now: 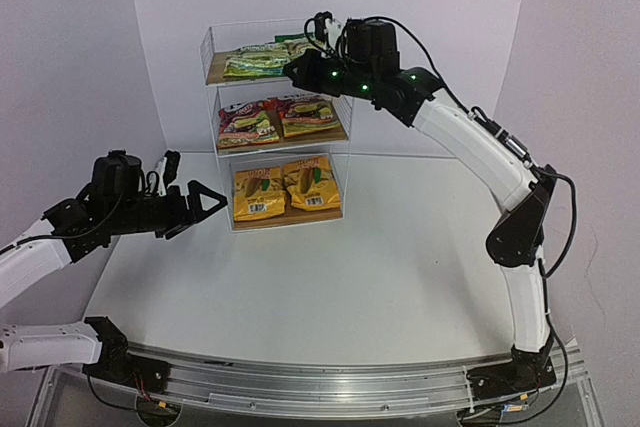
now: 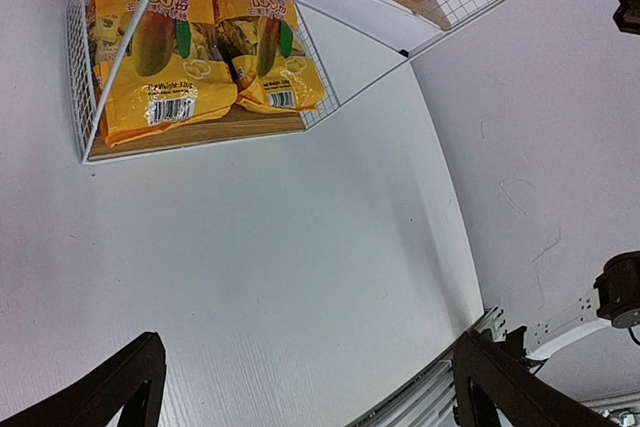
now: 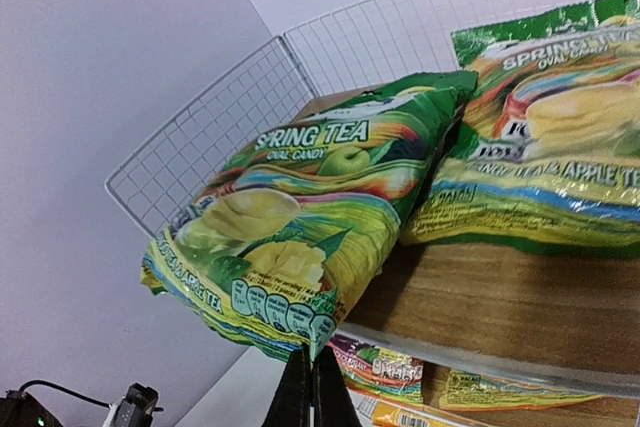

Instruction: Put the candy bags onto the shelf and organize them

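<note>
While the left pincer [image 2: 305, 387] hangs released, fingers spread wide above the white worktop [image 2: 250, 247], the yellow-orange candy bags [image 2: 150, 57] lie beyond it. They sit side by side, touching, on the bottom board of the white wire shelf [image 1: 345, 162], well apart from its tips. Higher up, the right pincer [image 3: 308, 387] is clenched, its tips meeting right at the lower edge of a green Spring Tea bag [image 3: 300, 217]. This bag droops over the front edge of the top wooden board [image 3: 500, 297]; whether any film is nipped cannot be told. A second green bag [image 3: 540, 157] lies beside the first, touching it, with the shelf's wire grid behind both. On the middle board rest the red-magenta bags [image 1: 248, 122], also side by side. The overhead view shows all three tiers at once, the right arm crossing the shelf's upper right corner and covering part of the top tier. Only the right wrist view shows the overhang, and the left wrist and overhead views show the barcodes on the lowest pair.
</note>
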Available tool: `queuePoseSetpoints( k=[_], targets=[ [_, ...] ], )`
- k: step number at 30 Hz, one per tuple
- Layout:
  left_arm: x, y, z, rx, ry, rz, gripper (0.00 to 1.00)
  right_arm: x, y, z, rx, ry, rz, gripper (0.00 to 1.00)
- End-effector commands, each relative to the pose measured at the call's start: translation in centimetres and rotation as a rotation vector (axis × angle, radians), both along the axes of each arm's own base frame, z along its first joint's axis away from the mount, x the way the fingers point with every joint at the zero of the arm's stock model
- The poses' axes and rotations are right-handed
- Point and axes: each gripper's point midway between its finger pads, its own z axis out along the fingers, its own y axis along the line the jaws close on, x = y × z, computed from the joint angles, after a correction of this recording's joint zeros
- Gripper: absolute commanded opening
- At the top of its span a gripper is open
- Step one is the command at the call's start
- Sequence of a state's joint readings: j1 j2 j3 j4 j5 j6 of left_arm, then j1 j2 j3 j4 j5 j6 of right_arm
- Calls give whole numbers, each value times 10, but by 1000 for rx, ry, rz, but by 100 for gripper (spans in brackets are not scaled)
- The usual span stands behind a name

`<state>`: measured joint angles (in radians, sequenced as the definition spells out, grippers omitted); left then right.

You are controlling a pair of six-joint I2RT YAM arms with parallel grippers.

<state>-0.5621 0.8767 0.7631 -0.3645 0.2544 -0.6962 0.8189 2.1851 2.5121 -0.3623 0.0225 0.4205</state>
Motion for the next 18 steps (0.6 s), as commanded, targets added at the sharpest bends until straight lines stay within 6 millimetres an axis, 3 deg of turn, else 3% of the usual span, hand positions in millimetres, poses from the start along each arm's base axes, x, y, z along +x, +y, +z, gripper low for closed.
queuePoseSetpoints(
  k=[1,11,18],
  targets=[
    [2,-8,3,-15,-33,-40,100,3,1,26,60,-62,-11,0],
    [3,-9,2,-12,-31,-45,99,5,13,17,76,-44,21,0],
    [4,-13,-3,-9,-17,-59,99,-17,34,10,101,11,200,0]
  ],
)
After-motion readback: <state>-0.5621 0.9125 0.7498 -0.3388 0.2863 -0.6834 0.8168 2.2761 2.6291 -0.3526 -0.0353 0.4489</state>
